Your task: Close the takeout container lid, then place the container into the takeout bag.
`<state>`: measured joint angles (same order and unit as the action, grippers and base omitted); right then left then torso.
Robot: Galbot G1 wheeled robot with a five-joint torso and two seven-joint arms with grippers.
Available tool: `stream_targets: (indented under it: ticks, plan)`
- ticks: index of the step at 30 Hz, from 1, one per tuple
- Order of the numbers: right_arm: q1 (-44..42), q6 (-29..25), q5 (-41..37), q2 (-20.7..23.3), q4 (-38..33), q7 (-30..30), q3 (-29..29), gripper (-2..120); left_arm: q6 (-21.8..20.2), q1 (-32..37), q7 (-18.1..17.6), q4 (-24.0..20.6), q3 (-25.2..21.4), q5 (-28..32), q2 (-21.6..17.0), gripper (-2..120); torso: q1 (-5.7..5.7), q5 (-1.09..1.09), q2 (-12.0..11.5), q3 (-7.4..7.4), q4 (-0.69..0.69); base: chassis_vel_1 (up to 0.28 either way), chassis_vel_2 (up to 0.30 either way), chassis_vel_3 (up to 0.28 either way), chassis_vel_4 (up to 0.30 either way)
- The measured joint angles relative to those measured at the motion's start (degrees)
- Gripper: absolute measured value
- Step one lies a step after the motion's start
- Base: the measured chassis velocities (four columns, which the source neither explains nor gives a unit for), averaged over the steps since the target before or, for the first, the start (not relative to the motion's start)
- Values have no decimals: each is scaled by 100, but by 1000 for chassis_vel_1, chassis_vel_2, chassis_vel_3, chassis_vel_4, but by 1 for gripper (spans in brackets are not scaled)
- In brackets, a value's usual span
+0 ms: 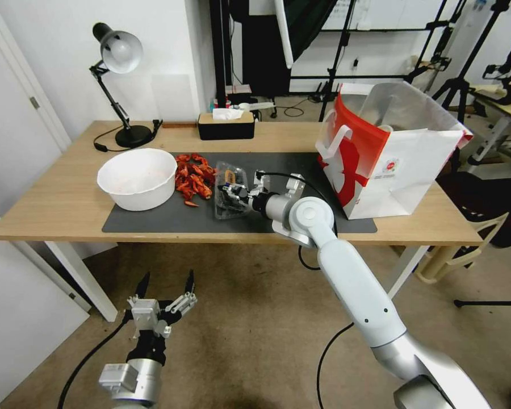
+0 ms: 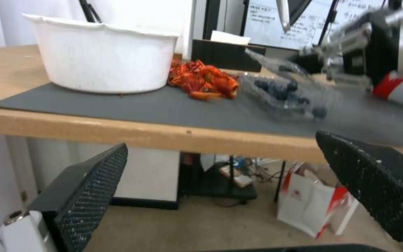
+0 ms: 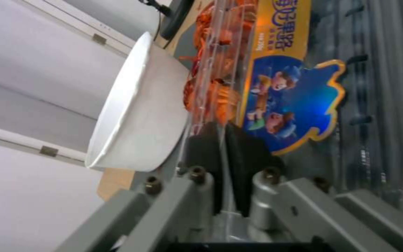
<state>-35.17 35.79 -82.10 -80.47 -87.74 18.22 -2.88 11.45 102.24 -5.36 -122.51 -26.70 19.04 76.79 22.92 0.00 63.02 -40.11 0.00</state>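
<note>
The clear takeout container point(image 1: 227, 205) lies on the grey mat point(image 1: 153, 222) in the middle of the table, dark blueberries point(image 2: 283, 91) showing through it. Its lid point(image 1: 230, 175) stands partly raised, tilted over the tray. My right gripper point(image 1: 238, 193) reaches in from the right and is shut on the lid's thin clear edge; in the right wrist view the black fingers point(image 3: 248, 154) pinch the plastic beside the lid's colourful label point(image 3: 290, 98). The red-and-white takeout bag point(image 1: 392, 159) stands open at the mat's right end. My left gripper point(image 1: 164, 291) is held open in front of the table's front edge.
A white bowl point(image 1: 137, 177) sits at the mat's left, with a pile of red crayfish point(image 1: 193, 179) between it and the container. A black tissue box point(image 1: 226, 126) and a desk lamp point(image 1: 119, 54) stand at the back. Another paper bag point(image 2: 313, 206) lies on the floor under the table.
</note>
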Motion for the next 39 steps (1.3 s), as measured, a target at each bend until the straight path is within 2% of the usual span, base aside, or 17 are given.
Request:
stream_targets:
  ticks: [6,8,9,11,12,16,17,19,20,21,23,25,26,28,36,39]
  plan:
    - [-5,66,4,51,-26,87,-5,0,-323,-200,-102,-224,-7,709,-289,100,0,0,0,0,0,0,0,0,0]
    - [-5,141,4,87,-41,176,-6,0,-619,-427,-315,-435,7,1436,-511,100,0,0,0,0,0,0,0,0,0]
    - [-5,141,4,87,-41,176,-6,0,-619,-427,-315,-435,7,1436,-511,100,0,0,0,0,0,0,0,0,0]
    - [-11,212,4,114,-60,226,-8,0,-878,-691,-568,-611,27,2121,-693,100,0,0,0,0,0,0,0,0,0]
    - [-11,212,4,114,-60,226,-8,0,-878,-691,-568,-611,27,2121,-693,100,0,0,0,0,0,0,0,0,0]
    - [-18,303,2,130,-98,276,-7,0,-1379,-1214,-1121,-876,56,3315,-952,100,0,0,0,0,0,0,0,0,0]
    - [-18,303,2,130,-98,276,-7,0,-1379,-1214,-1121,-876,56,3315,-952,100,0,0,0,0,0,0,0,0,0]
    - [-25,327,3,143,-124,320,-5,0,-1732,-1592,-1417,-969,39,4107,-1098,100,0,0,0,0,0,0,0,0,0]
    - [-25,327,3,143,-124,320,-5,0,-1732,-1592,-1417,-969,39,4107,-1098,100,0,0,0,0,0,0,0,0,0]
    - [-33,335,2,156,-143,333,-4,0,-1822,-1731,-1469,-970,32,4425,-1175,100,0,0,0,0,0,0,0,0,0]
    - [-38,341,3,166,-153,336,-3,0,-1844,-1803,-1478,-955,32,4589,-1216,100,0,0,0,0,-1,0,0,0,0]
    - [-59,356,3,184,-174,338,2,0,-1868,-1986,-1486,-850,46,5089,-1325,100,0,0,0,0,0,0,0,0,0]
    - [-59,356,3,184,-174,338,2,0,-1868,-1986,-1486,-850,46,5089,-1325,100,0,0,0,0,0,0,0,0,0]
    - [-82,375,3,192,-192,337,9,0,-1952,-2227,-1510,-696,68,5654,-1378,100,0,0,0,0,0,0,0,0,0]
    - [-86,390,3,204,-250,338,24,0,-2153,-2803,-1596,-320,150,6418,-1408,100,0,0,0,0,0,0,0,0,0]
    - [-79,407,3,209,-290,371,54,0,-2225,-3329,-1645,75,293,6736,-1525,100,0,0,0,0,0,0,0,0,0]
